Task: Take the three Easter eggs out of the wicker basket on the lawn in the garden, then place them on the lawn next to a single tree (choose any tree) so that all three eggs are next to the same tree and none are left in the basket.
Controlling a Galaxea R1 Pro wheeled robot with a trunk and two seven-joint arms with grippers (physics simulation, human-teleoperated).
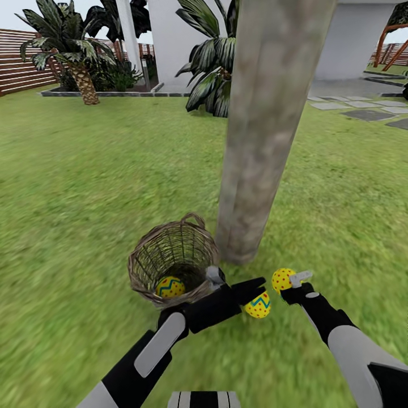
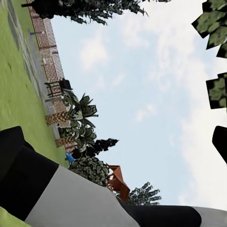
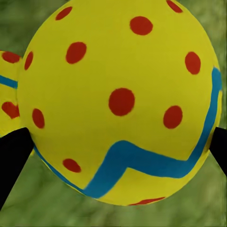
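Note:
The wicker basket [image 1: 148, 256] stands on the lawn [image 1: 85, 187] just left of the thick grey tree [image 1: 266, 130] trunk. One Easter egg [image 1: 170, 287] lies inside it. A second Easter egg [image 1: 258, 306] rests on the grass in front of the trunk, also at the edge of the right wrist view [image 3: 7, 85]. My left gripper [image 1: 256, 284] hovers open just above that egg, one black finger [image 2: 220, 144] against the sky. My right gripper [image 1: 287, 279] is shut on a third Easter egg [image 1: 281, 279], low over the grass right of the second; its fingers [image 3: 12, 156] flank the egg [image 3: 118, 104].
Palms [image 1: 76, 51] and bushes stand along a stone border at the back, with a slatted fence [image 1: 17, 65] at far left and a white house [image 1: 351, 39] behind. Paving slabs [image 1: 368, 113] lie at right. Open grass spreads left and right of the trunk.

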